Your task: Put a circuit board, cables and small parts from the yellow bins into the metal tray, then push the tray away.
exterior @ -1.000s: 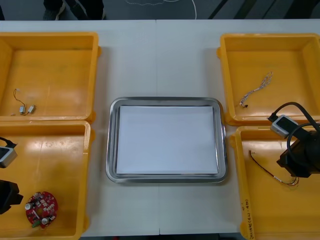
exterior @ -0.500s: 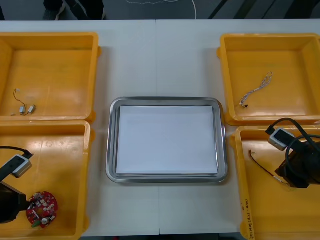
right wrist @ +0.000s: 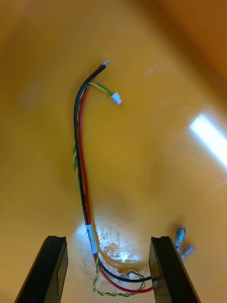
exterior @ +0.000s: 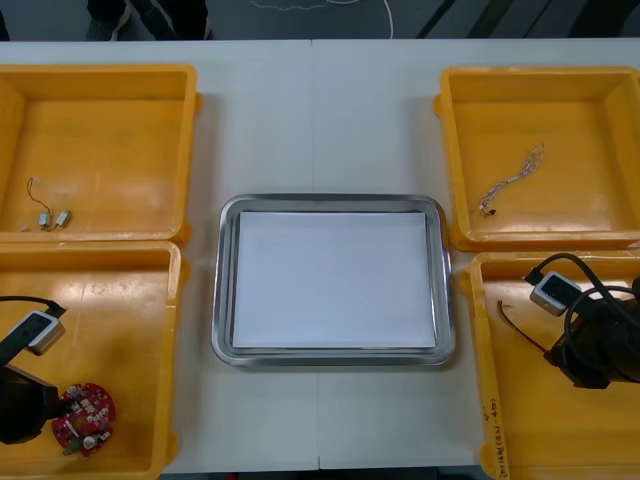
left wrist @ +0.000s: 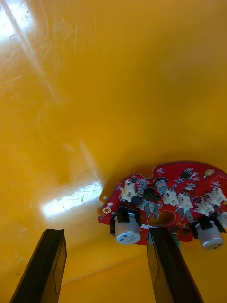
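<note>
Left wrist view: our left gripper (left wrist: 105,232) hangs spread in the near-left yellow bin (left wrist: 94,94), circuit board (left wrist: 165,203) off-centre under 1 finger. If we clamp now, it could skid. Our right gripper (right wrist: 108,239), spread too, straddles a cable (right wrist: 81,156).

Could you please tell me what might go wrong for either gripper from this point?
The open left gripper straddles bare bin floor; the circuit board lies off-centre at one finger, so closing may just nudge it. The open right gripper brackets the thin red and yellow cable, which might slip out.
</note>
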